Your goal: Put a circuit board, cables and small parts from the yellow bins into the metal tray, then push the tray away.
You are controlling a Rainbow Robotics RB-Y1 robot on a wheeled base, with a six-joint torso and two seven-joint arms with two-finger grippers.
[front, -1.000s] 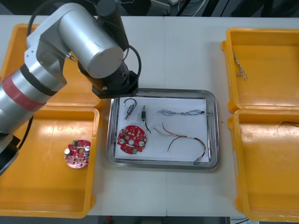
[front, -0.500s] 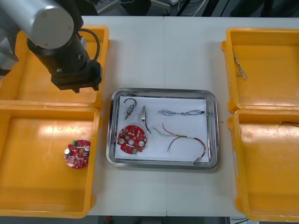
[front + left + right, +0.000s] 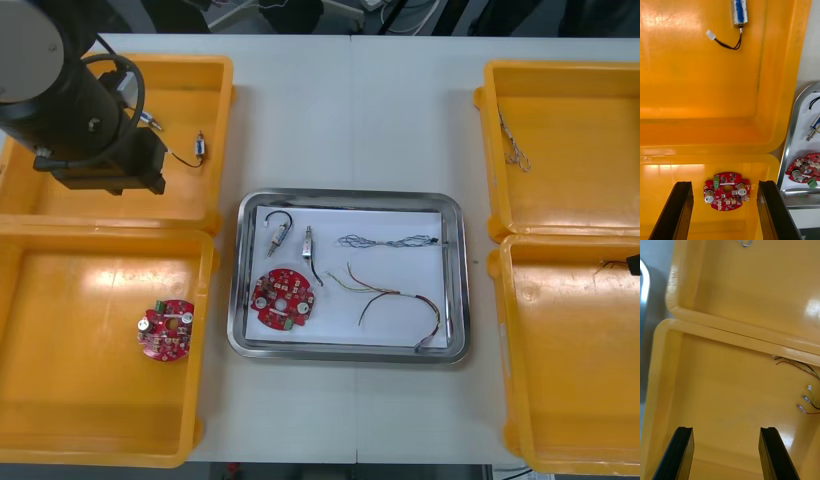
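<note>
Worktop (image 3: 350,110) layout unchanged. Tray (image 3: 350,196) load same as a second ago: board (image 3: 283,298), two small parts (image 3: 279,236), twisted cable (image 3: 390,240), red/yellow cable (image 3: 395,298). Left arm has pulled off the tray's corner and is now over far-left bin (image 3: 190,100), uncovering a part with black lead (image 3: 200,148) there. Left end effector (image 3: 724,183): fingers apart, empty, spare board (image 3: 726,190) in near-left bin (image 3: 90,400) between them. Right end effector (image 3: 726,428): fingers apart, empty, over near-right bin (image 3: 726,390); its wrist view shows wires (image 3: 805,369) by the bin wall.
</note>
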